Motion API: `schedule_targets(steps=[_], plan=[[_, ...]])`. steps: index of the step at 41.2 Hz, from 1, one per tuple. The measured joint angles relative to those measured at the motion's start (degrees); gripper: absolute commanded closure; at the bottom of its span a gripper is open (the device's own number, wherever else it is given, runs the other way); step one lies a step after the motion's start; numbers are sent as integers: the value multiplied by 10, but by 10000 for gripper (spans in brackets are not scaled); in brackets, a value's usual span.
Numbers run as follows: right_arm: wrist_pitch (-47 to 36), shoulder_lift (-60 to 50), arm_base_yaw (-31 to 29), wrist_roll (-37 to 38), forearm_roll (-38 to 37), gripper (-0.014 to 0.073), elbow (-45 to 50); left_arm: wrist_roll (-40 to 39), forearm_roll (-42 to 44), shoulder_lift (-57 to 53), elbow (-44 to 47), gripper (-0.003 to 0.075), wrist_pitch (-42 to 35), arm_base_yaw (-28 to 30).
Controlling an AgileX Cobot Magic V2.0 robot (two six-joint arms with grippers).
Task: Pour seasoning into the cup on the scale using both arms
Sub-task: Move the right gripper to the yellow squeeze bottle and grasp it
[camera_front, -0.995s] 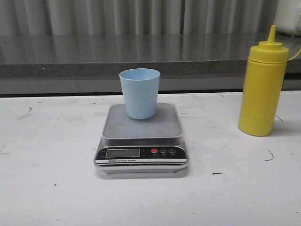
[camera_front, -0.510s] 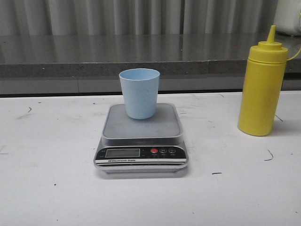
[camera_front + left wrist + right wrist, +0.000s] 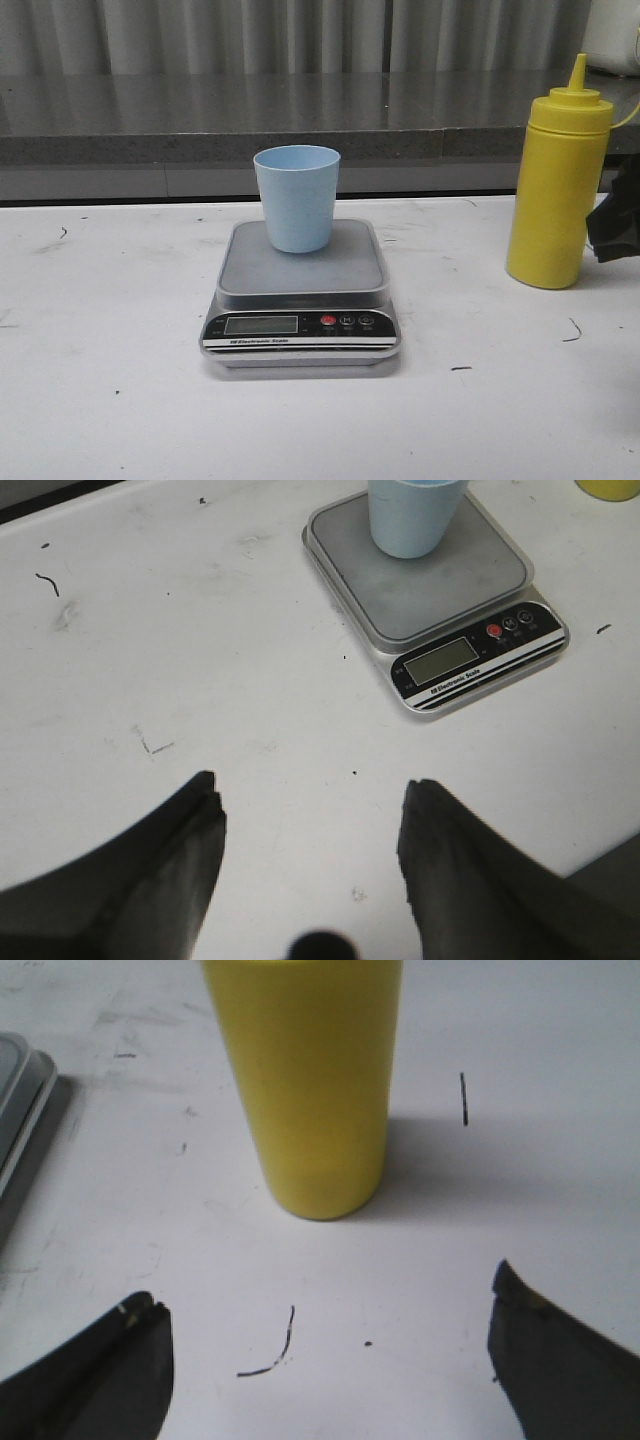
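Nearest you, the left end effector (image 3: 310, 855) hung above the bare white surface (image 3: 110, 400) with its fingers spread apart and nothing between them, well short of the scale (image 3: 302, 295). The scale sat mid-surface, its display facing you, and the cup (image 3: 297, 198) stood upright toward the far side of its steel platform, empty as far as the front view showed.

To the right, the right end effector (image 3: 330, 1360) had just come into the front view at the right edge, where half a second earlier there was only surface. Its fingers were wide apart and not yet touching the seasoning (image 3: 558, 180), which stood upright just ahead of them, well apart from the scale.

You could read that as the approach to grasp the bottle beginning. No pouring had started, so the task was at its opening step, and the cup had not moved.
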Motion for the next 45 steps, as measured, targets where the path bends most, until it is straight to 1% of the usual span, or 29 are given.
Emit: schedule_targets(steps=[5, 11, 21, 24, 30, 45], plan=[[-113, 47, 0, 0, 0, -60, 18, 0, 0, 0, 0, 333, 0, 0], [-233, 113, 0, 3, -23, -60, 18, 0, 0, 0, 0, 333, 0, 0], [-405, 219, 0, 28, -35, -60, 18, 0, 0, 0, 0, 333, 0, 0], [-442, 241, 0, 30, -35, -60, 18, 0, 0, 0, 0, 333, 0, 0], [-466, 275, 0, 32, -36, -60, -3, 0, 0, 0, 0, 333, 0, 0], [-467, 327, 0, 32, -37, -60, -86, 0, 0, 0, 0, 333, 0, 0]])
